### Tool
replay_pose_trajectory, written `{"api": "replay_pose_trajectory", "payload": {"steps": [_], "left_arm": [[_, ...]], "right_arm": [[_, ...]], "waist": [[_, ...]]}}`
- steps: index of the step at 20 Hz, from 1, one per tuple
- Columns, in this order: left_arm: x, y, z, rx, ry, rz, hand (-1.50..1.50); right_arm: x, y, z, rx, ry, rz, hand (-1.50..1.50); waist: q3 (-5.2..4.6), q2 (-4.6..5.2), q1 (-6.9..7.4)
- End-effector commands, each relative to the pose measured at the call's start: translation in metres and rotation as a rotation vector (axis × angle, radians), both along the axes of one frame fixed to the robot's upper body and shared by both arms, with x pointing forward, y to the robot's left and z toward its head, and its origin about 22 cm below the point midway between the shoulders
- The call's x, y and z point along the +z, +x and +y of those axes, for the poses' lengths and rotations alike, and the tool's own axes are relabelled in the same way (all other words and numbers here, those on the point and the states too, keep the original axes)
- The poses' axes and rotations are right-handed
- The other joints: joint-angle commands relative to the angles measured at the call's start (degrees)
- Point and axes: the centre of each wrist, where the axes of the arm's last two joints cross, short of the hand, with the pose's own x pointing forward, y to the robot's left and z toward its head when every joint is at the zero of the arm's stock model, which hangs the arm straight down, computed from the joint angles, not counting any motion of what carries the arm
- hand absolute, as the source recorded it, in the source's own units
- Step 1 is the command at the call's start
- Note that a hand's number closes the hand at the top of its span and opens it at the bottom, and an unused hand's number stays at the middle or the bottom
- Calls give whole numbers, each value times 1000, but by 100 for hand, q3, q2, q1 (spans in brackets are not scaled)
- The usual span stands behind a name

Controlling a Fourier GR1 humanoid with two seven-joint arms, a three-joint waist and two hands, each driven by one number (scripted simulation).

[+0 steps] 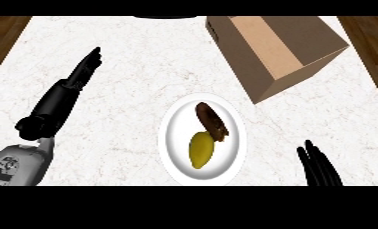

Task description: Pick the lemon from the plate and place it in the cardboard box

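A yellow lemon (201, 149) lies on the white plate (176, 140), in its lower half. Just above it on the same plate sits a dark brown food item (212, 120). The cardboard box (275, 50) stands at the upper right of the counter, tilted at an angle. My right hand (317, 167) enters from the lower right edge with straight fingers, to the right of the plate and apart from the lemon. My left hand (65, 90) stretches flat over the counter on the left, fingers straight and holding nothing.
The white marble counter (133, 73) is bordered by wooden strips at the far left (11, 30) and far right. A dark round object (168, 17) peeks in at the top edge.
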Motion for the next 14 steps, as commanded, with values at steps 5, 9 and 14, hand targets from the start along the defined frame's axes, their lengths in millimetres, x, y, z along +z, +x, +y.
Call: {"api": "replay_pose_trajectory", "payload": {"steps": [5,9,14], "left_arm": [[9,9,-15,-40,7,-9,0],[-5,-4,-9,-30,-10,6,0],[14,14,-20,-39,-3,11,0]], "right_arm": [[30,8,61,-55,-191,192,-150],[29,9,106,-55,-234,306,-150],[30,15,127,-68,-218,346,-150]], "waist": [[6,29,143],[19,5,157],[29,14,124]]}}
